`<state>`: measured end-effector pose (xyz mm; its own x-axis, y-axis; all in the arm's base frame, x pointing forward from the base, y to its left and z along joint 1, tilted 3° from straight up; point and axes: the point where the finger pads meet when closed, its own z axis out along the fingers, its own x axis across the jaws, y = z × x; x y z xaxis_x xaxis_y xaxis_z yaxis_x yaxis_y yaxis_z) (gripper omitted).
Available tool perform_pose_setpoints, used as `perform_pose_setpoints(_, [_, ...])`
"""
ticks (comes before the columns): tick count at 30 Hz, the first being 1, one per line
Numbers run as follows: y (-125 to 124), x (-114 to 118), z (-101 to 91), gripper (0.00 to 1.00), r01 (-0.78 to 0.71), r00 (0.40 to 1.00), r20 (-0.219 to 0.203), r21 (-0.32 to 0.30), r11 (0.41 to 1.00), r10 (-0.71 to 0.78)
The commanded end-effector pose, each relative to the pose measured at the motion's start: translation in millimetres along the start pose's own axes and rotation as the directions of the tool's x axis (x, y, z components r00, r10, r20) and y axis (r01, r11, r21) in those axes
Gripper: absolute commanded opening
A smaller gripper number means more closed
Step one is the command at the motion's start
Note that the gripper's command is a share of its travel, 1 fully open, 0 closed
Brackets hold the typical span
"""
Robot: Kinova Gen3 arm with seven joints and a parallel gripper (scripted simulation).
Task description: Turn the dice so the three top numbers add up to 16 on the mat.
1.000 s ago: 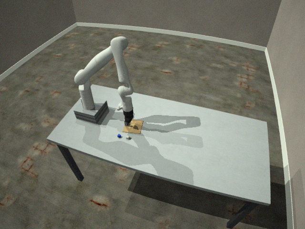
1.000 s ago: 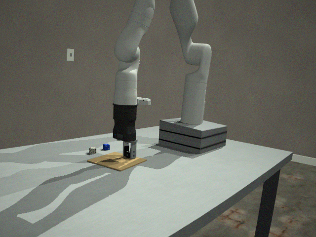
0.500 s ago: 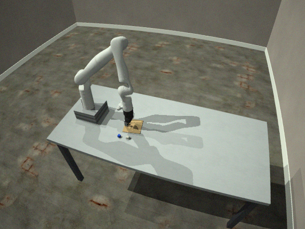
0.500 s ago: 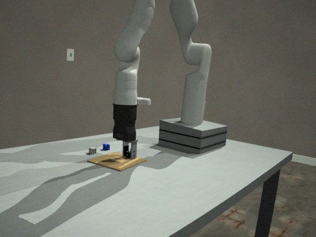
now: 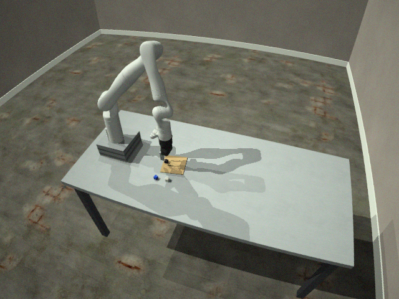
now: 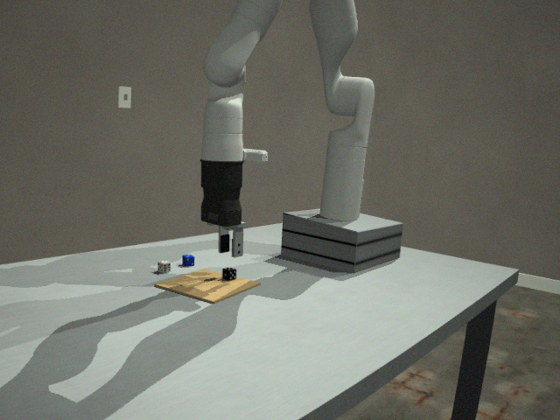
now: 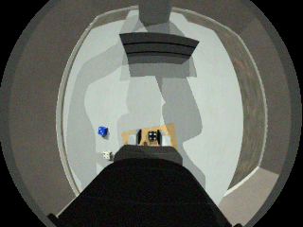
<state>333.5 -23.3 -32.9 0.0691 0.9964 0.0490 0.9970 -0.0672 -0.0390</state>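
A tan mat [image 5: 174, 165] [image 6: 207, 284] lies flat on the grey table. A black die [image 6: 229, 273] [image 5: 166, 160] lies flat on the mat near the corner closest to the arm's base. A blue die [image 6: 188, 260] [image 5: 156, 177] and a white die [image 6: 164, 266] [image 5: 167, 179] lie on the table beside the mat, off it. My gripper [image 6: 230, 248] hangs straight above the black die, open and empty, its fingertips clear of the die. In the wrist view the black die [image 7: 151, 136] shows between my fingers, with the blue die [image 7: 102, 131] to the left.
The arm's stepped grey base [image 6: 341, 239] [image 5: 120, 147] stands on the table close behind the mat. The table's near edge [image 5: 199, 225] runs some way in front of the dice.
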Motion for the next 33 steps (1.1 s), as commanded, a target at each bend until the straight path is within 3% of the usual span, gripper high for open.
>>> perform_pose_setpoints(1, [8,8,-11.9,0.7,0.017,1.0,-0.004,-0.022,1.0,-0.017])
perform_pose_setpoints(8, [8,8,-41.3,0.7,0.017,1.0,-0.004,-0.022,1.0,-0.017])
perform_pose_setpoints(14, [7,8,-46.7,0.7,0.017,1.0,-0.004,-0.022,1.0,-0.017])
perform_pose_setpoints(15, [7,8,-46.7,1.0,0.017,1.0,-0.004,-0.022,1.0,-0.017])
perform_pose_setpoints(33, [7,8,-46.7,1.0,0.017,1.0,-0.004,-0.022,1.0,-0.017])
